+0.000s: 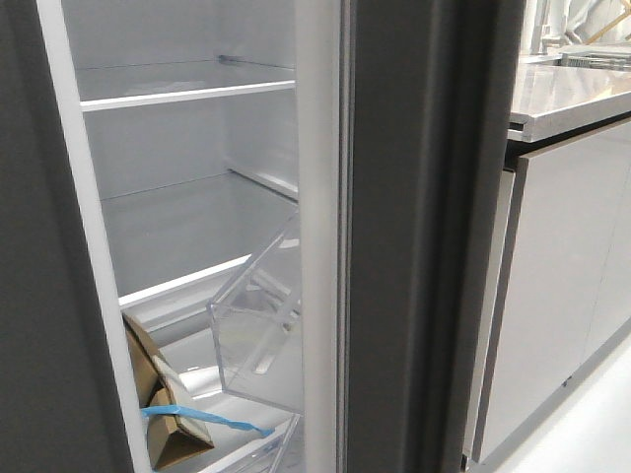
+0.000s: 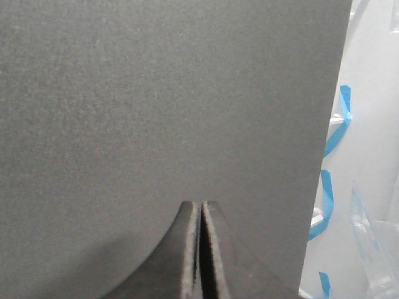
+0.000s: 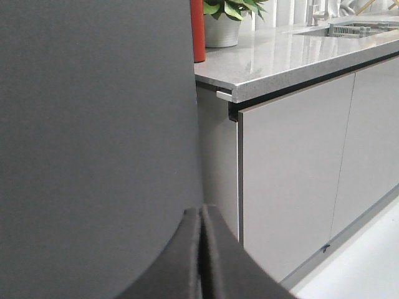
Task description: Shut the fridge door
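Both end effectors, left point(image 2: 201, 249) and right point(image 3: 201, 252), are clenched empty against the matte dark-grey fridge door point(image 2: 162, 99).

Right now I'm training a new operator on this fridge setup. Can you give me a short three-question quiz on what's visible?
1. True or false: the fridge door is fully shut.
2. The left pincer has its jaws: A) wide open, B) closed together, C) out of view.
3. Fill in: the tape on the cardboard inside the fridge is ____.
Key: 1 false, the shelves show; 2 B; 3 blue.
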Controlling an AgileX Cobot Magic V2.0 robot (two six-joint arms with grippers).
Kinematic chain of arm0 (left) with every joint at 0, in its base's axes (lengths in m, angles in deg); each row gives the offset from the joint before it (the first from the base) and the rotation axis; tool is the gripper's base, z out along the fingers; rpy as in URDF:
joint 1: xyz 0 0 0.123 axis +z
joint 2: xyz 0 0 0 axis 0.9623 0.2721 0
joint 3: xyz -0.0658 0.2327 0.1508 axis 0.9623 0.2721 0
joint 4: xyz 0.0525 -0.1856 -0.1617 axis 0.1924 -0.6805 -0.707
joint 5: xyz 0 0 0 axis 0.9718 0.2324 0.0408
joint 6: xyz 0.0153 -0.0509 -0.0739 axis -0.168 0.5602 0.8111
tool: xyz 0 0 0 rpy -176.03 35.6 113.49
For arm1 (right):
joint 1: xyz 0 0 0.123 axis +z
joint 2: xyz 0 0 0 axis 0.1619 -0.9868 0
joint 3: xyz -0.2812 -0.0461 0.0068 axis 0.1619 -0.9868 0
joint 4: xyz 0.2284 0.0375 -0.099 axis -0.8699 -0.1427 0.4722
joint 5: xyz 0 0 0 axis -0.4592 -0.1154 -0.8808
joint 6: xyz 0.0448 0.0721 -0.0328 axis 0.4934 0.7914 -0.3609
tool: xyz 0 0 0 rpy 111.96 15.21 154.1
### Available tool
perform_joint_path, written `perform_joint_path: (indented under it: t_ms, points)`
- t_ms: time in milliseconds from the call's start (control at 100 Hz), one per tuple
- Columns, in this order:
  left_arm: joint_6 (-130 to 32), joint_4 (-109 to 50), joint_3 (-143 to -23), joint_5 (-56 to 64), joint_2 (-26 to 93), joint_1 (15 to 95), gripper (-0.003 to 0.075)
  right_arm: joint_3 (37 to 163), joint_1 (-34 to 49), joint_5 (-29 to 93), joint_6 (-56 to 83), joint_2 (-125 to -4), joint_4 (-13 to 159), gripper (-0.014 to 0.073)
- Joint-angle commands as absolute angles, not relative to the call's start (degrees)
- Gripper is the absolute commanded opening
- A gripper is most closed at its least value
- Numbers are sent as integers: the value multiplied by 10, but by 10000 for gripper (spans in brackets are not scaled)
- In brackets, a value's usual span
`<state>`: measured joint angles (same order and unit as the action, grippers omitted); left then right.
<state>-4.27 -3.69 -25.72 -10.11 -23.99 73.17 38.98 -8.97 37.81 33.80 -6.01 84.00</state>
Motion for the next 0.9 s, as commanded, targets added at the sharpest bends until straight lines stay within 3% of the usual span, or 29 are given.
perform_joint_path:
  t_ms: [0,330,890]
  points:
    - [-41,-38,-241,-145,-229,729,-21,404,-94,426,336,-62,840,-76]
    - [-41,-38,-241,-145,-229,729,-20,564,-94,425,336,-217,840,-76]
    - [-41,-38,-241,-145,-229,729,-21,968,-51,424,336,-530,837,-76]
